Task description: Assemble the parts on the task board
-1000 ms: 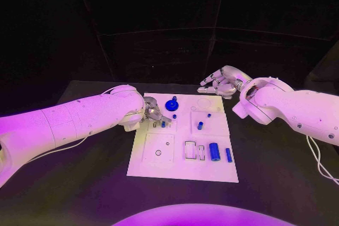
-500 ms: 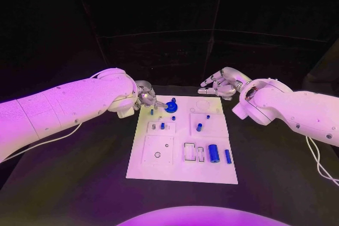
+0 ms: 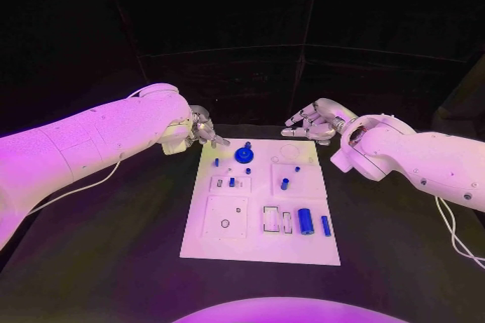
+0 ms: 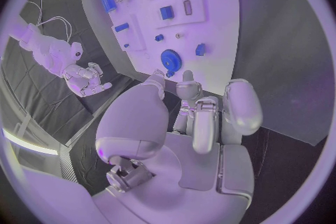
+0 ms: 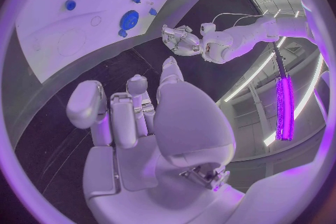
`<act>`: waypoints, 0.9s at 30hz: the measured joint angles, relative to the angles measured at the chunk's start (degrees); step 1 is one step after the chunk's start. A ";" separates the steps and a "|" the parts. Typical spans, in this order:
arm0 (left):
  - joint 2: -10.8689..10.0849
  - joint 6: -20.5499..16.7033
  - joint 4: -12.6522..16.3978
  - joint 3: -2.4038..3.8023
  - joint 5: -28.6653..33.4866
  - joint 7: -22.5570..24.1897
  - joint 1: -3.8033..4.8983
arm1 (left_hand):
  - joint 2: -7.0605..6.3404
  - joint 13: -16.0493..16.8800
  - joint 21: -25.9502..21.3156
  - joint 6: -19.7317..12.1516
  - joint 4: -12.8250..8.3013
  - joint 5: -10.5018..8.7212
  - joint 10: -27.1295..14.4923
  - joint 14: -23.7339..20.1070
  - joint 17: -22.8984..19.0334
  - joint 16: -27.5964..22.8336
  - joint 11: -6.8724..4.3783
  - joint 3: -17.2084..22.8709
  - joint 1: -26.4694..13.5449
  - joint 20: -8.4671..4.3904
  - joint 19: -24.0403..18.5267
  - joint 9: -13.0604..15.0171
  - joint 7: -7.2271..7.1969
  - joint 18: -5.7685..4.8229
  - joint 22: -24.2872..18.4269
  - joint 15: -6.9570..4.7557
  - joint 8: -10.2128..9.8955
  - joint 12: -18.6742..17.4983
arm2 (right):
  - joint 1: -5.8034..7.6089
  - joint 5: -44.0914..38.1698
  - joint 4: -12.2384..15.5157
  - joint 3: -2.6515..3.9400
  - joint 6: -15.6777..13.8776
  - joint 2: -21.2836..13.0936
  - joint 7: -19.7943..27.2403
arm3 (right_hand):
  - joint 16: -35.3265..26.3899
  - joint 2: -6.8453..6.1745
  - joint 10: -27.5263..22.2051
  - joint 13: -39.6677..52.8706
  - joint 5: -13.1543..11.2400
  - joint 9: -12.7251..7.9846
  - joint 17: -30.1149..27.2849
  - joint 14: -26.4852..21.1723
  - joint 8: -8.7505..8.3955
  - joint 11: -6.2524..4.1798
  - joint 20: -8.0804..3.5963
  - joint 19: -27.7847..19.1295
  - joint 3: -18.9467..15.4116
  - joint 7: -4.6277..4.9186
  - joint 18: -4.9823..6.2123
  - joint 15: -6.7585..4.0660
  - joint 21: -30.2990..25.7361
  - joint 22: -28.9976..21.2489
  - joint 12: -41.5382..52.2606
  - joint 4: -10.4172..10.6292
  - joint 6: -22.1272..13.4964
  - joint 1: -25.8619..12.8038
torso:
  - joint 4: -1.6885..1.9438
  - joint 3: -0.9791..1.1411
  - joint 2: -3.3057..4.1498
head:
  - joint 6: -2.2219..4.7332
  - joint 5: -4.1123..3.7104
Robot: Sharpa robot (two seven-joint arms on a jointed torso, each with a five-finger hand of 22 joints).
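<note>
The white task board point(image 3: 261, 243) lies in the middle of the black table. A blue gear point(image 3: 244, 154) stands near its far edge, with small blue pegs point(image 3: 231, 181) just in front of it. A thick blue cylinder point(image 3: 305, 220) and a slim one point(image 3: 326, 224) lie at the near right. My left hand point(image 3: 202, 133) hovers off the board's far left corner, fingers apart and holding nothing. In the left wrist view the fingers point(image 4: 201, 115) are bare beside the gear point(image 4: 170, 59). My right hand point(image 3: 312, 122) hangs past the far right corner, fingers spread and bare, as its own hand point(image 5: 136, 117) shows in the right wrist view.
Rectangular recesses point(image 3: 272, 218) and a square plate with a small hole point(image 3: 226, 218) mark the board's near half. Bare black table point(image 3: 111, 253) surrounds the board on all sides. A cable point(image 3: 450, 225) trails from the right arm.
My left hand has moved away from the board's left side near the gear and drawn back past the far left corner. The right hand has stayed in place.
</note>
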 measured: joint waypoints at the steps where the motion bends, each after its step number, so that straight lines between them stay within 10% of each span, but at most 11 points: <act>1: 0.40 0.29 -0.85 -0.02 -0.15 0.00 -0.13 | 0.00 0.03 0.00 0.00 0.00 0.00 0.00 0.00 0.00 0.00 0.00 0.00 0.00 0.00 0.00 0.00 0.00 0.00 0.00 0.00 0.00 0.00 | 0.00 0.00 0.00 0.00 -0.01 0.03 0.02 | 0.00 0.00 0.00 0.00 0.00 0.00 0.01 0.00 0.04 0.00 0.00 0.00 0.00 0.00 0.00 0.00 0.00 -0.02 0.00 0.00 0.00 0.00 | 0.00 0.01 0.00 | -0.06 0.03; 27: 6.04 5.18 -11.07 -0.31 -1.74 0.44 -3.29 | 1.24 0.75 0.54 0.36 0.15 0.00 0.22 0.00 0.00 0.00 0.21 -1.58 0.42 0.21 0.21 -0.73 -0.07 0.00 1.17 0.00 -0.23 0.55 | 0.00 0.00 0.00 0.00 -0.28 0.58 0.44 | -0.21 0.00 0.00 -0.19 0.21 0.00 0.03 0.00 0.21 0.00 -0.20 -0.19 0.01 0.00 0.00 0.00 -0.21 -0.24 0.00 -0.01 0.00 0.00 | 0.02 -0.03 0.00 | -0.94 0.47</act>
